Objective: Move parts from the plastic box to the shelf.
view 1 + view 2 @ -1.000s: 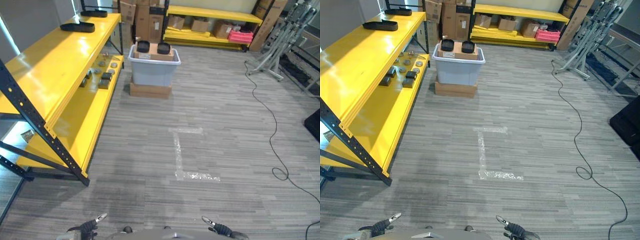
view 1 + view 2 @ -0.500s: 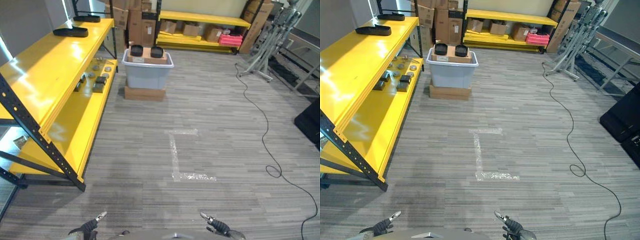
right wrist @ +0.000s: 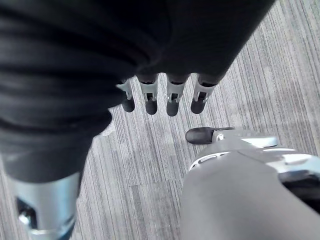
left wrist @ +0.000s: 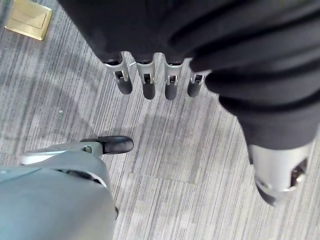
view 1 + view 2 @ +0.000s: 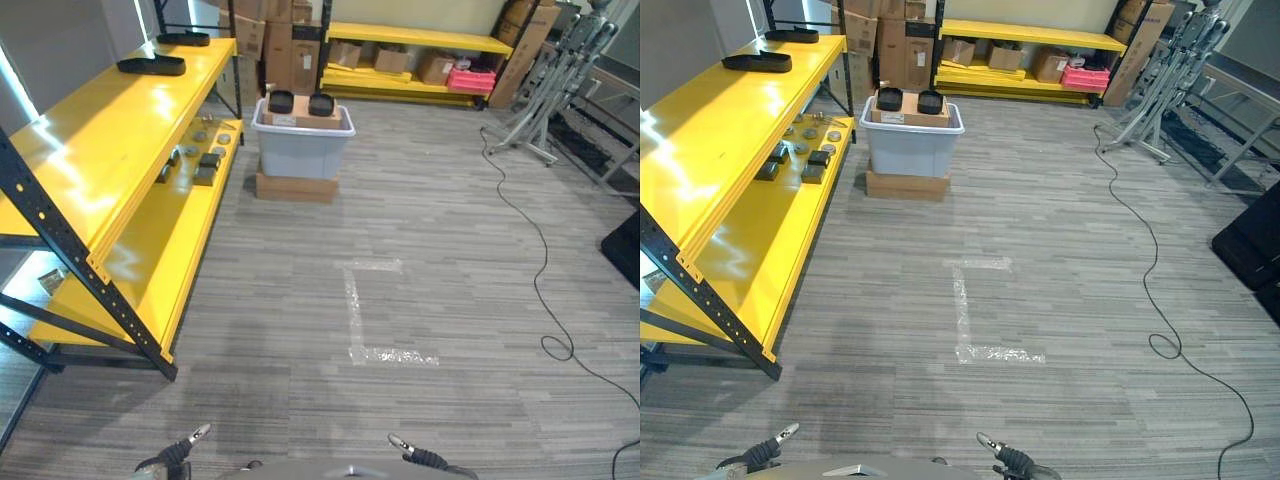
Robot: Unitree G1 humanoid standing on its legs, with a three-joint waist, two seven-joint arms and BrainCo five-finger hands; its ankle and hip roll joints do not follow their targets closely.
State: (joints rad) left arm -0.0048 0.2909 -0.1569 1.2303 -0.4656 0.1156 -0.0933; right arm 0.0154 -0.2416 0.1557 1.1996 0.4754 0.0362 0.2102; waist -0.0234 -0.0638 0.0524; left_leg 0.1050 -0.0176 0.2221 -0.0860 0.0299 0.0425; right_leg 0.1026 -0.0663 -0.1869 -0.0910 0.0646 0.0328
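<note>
Left eye view: the grey plastic box (image 5: 303,150) is seen at the far end of the floor, set on a flat cardboard box (image 5: 297,185), just beside the end of the yellow shelf (image 5: 100,150). Two black round parts (image 5: 281,101) are seen on a brown carton inside the plastic box. Small dark and grey parts (image 5: 206,165) are laid out on the lower shelf level near the plastic box. Two black trays (image 5: 152,66) are placed on the top shelf level. A C-shaped tape mark (image 5: 362,320) is seen on the grey carpet (image 5: 450,260) mid-floor. A second yellow rack (image 5: 420,60) with cartons is seen along the back wall, and a black cable (image 5: 530,260) runs across the carpet on the right.

The left hand (image 4: 150,75) is shown in the left wrist view with fingers (image 4: 149,85) straight and released, nothing held, carpet below. The right hand (image 3: 165,95) is shown in the right wrist view, likewise with fingers (image 3: 173,100) straight, nothing grasped. Both hands are low at the near edge of the eye views, well apart from the plastic box.
</note>
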